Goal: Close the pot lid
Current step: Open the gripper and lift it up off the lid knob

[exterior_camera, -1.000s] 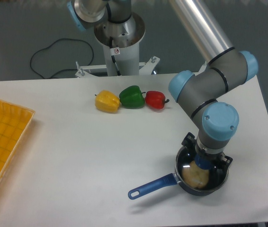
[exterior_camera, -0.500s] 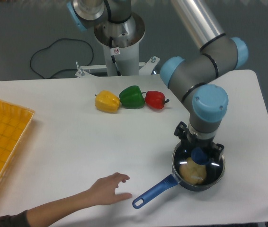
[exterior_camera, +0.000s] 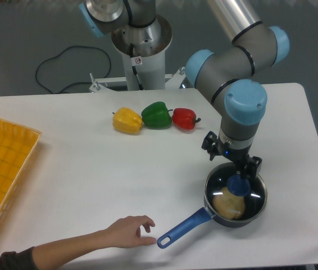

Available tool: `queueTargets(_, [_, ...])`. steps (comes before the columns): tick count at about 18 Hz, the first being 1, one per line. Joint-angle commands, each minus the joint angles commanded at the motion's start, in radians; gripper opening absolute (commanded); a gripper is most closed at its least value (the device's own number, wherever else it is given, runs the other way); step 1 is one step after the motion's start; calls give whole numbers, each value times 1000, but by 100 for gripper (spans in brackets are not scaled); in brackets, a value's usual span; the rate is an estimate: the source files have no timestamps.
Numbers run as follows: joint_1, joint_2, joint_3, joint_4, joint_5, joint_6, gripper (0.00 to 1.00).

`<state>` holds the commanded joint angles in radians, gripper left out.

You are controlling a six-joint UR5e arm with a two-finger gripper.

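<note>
Pot (exterior_camera: 218,214) matt black, glossy blue handle; lid (exterior_camera: 249,194) clear shiny glass; peppers (exterior_camera: 157,115) beside pot glossy; table (exterior_camera: 80,163) matt white.

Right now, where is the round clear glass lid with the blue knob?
The glass lid sits on the black saucepan near the table's front right, directly under the gripper.

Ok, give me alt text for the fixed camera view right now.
The gripper hovers just above the blue knob of the lid, which sits on the pot. A person's hand rests beside the pot's handle tip; three peppers lie behind, a yellow tray at left.
</note>
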<state>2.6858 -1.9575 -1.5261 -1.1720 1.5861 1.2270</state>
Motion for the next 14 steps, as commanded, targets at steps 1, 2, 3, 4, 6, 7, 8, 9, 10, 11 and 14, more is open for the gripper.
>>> queueTargets(1, [15, 14, -14, -1, 2, 20, 100])
queueTargets(2, [35, 20, -23, -9, 2, 38, 100])
queueTargets(3, [63, 23, -28, -17, 2, 48, 100])
queueTargets(4, [77, 29, -34, -37, 2, 61, 100])
queueTargets(6, [104, 61, -40, -79, 2, 168, 100])
queueTargets(7, [112, 65, -40, -95, 0, 266, 100])
queueTargets(8, [129, 66, -40, -100, 2, 360, 100])
queueTargets(9, [146, 66, -40, -101, 0, 431, 100])
queueTargets(10, [155, 72, -40, -101, -2, 474, 100])
queueTargets(11, [167, 89, -42, -101, -5, 495, 100])
queueTargets(14, [189, 101, -42, -115, -11, 502, 100])
